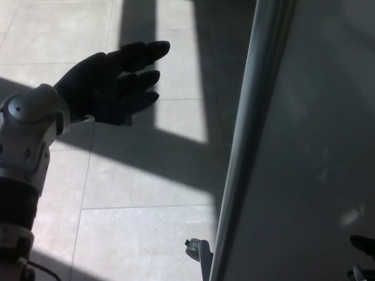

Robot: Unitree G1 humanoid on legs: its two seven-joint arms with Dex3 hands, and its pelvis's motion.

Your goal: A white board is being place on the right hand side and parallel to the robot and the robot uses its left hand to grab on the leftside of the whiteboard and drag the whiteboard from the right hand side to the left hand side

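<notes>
left hand | raised, fingers spread (holding nothing)

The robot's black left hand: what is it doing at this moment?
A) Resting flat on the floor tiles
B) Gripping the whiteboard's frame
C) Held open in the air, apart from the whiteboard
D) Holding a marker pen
C: the left hand is raised with its fingers spread and holding nothing, and a stretch of tiled floor shows between it and the whiteboard's frame.
</notes>
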